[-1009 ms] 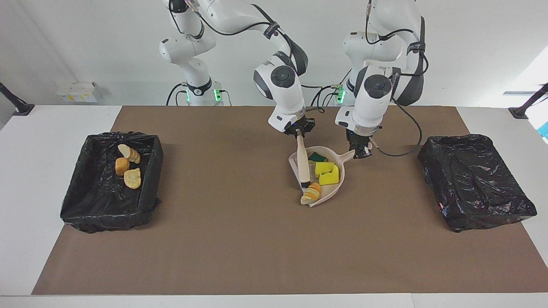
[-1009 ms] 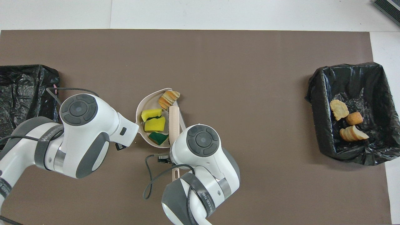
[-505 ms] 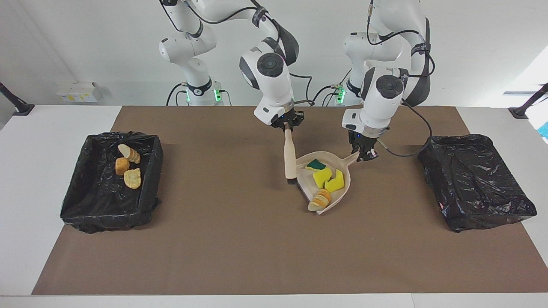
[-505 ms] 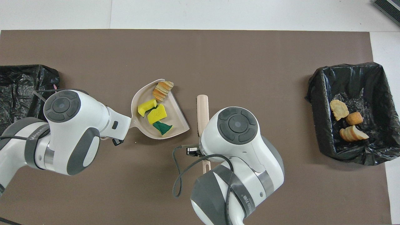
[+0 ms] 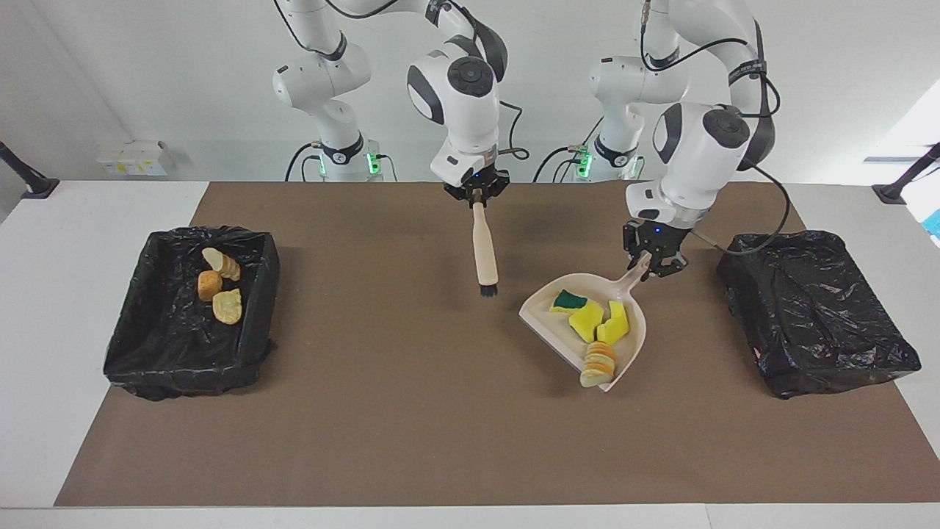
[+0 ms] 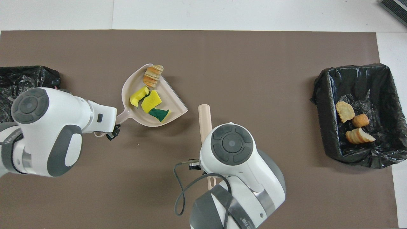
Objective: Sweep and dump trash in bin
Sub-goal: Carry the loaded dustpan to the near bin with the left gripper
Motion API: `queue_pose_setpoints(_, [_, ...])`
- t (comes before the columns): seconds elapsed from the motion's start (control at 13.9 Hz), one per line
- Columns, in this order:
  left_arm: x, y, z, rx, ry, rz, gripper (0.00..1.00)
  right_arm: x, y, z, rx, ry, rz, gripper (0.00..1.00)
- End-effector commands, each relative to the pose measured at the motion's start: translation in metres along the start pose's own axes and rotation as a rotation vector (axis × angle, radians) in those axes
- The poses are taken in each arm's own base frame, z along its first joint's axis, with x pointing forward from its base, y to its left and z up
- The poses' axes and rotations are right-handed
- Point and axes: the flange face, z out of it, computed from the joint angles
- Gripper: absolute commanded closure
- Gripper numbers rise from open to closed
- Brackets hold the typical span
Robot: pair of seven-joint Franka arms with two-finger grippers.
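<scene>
Holding the dustpan by its handle, our left hand carries four trash scraps; three lie in one bin. Our right hand grips the brush.

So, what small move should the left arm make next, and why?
Probably carry the dustpan on toward the bin at the left arm's end: the left gripper holds its handle, four scraps lie in it, and that bin looks empty.

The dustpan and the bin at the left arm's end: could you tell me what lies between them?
Only bare brown mat separates the dustpan from that bin, clearest in the facing view.
</scene>
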Motion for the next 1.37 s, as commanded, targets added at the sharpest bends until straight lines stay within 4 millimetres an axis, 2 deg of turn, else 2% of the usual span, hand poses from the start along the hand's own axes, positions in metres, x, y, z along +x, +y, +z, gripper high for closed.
queue_pose_setpoints(0.0, [-0.008, -0.007, -0.033, 0.014, 0.036, -0.157, 1.0, -0.042, -0.037, 0.032, 0.001, 0.05, 0.039, 1.0])
queue_pose_setpoints(0.14, [-0.008, -0.017, -0.057, 0.011, 0.037, -0.282, 1.0, -0.072, -0.071, 0.065, -0.012, 0.051, 0.031, 1.0])
queue_pose_setpoints(0.22, [-0.009, -0.018, -0.065, -0.003, 0.019, -0.314, 1.0, -0.077, -0.075, 0.077, -0.012, 0.057, 0.043, 1.0])
queue_pose_setpoints(0.29, [-0.015, -0.028, -0.076, -0.006, 0.011, -0.373, 1.0, -0.08, -0.073, 0.088, -0.016, 0.065, 0.039, 1.0])
queue_pose_setpoints(0.36, [-0.017, -0.032, -0.086, -0.014, -0.003, -0.419, 1.0, -0.081, -0.071, 0.094, -0.024, 0.065, 0.039, 1.0])
queue_pose_setpoints(0.43, [-0.026, -0.043, -0.099, -0.018, -0.012, -0.468, 1.0, -0.085, -0.073, 0.099, -0.033, 0.063, 0.027, 1.0])
queue_pose_setpoints(0.5, [-0.045, -0.06, -0.109, -0.025, -0.027, -0.512, 1.0, -0.087, -0.074, 0.102, -0.039, 0.059, 0.026, 0.82])
queue_pose_setpoints(0.58, [-0.064, -0.075, -0.116, -0.026, -0.034, -0.552, 1.0, -0.084, -0.076, 0.1, -0.037, 0.058, 0.033, 0.13])
queue_pose_setpoints(0.65, [-0.079, -0.089, -0.125, -0.015, -0.023, -0.585, 1.0, -0.082, -0.079, 0.096, -0.047, 0.061, 0.028, 0.0])
queue_pose_setpoints(0.79, [-0.111, -0.118, -0.143, 0.011, 0.002, -0.646, 1.0, -0.069, -0.077, 0.073, -0.089, 0.064, 0.025, 0.0])
queue_pose_setpoints(0.94, [-0.148, -0.145, -0.152, 0.014, 0.038, -0.703, 1.0, -0.049, -0.068, 0.039, -0.09, 0.063, 0.033, 0.0])
queue_pose_setpoints(1.01, [-0.177, -0.161, -0.159, 0.012, 0.059, -0.711, 1.0, -0.039, -0.06, 0.021, -0.093, 0.057, 0.017, 0.0])
queue_pose_setpoints(1.15, [-0.229, -0.18, -0.167, 0.031, 0.055, -0.617, 1.0, -0.019, -0.038, -0.013, -0.078, 0.059, 0.004, 0.0])
queue_pose_setpoints(1.3, [-0.268, -0.192, -0.176, 0.047, 0.038, -0.541, 1.0, 0.0, -0.003, -0.046, -0.073, 0.042, -0.033, 0.0])
